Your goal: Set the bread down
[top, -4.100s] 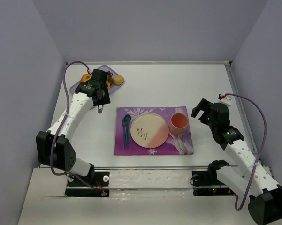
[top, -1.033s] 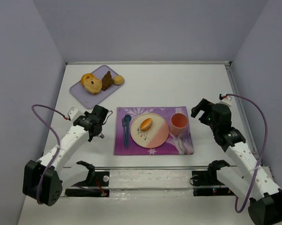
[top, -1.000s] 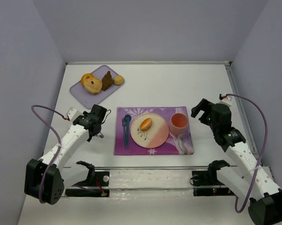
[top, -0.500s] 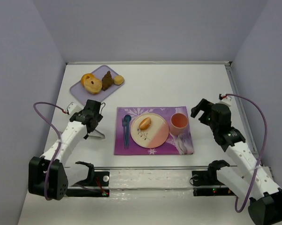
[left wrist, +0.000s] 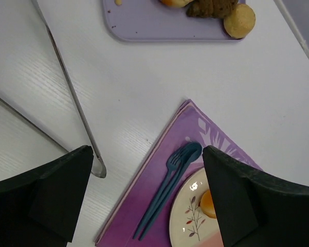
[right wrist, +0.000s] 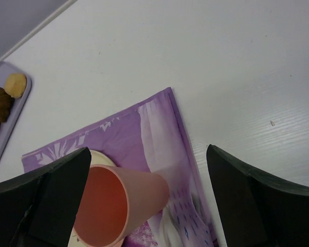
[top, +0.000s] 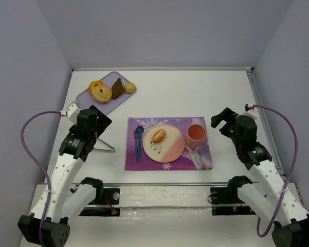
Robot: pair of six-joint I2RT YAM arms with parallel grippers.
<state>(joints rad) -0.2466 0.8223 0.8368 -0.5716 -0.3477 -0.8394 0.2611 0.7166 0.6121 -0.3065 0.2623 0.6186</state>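
- The purple placemat (top: 131, 159) carried the plate (top: 169, 149).
- We saw the left gripper (left wrist: 146, 154) spread wide and empty left of the plate, the right gripper (right wrist: 148, 154) gaping on its right; neither looked clearly nearer.
- The bread (top: 160, 135) lay on the plate's left half, long axis slanting far-right.

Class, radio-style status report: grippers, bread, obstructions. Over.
Left gripper open, empty; right gripper open, empty. Bread on plate, nothing touching it. Metal tongs lie on table, clear of plate.
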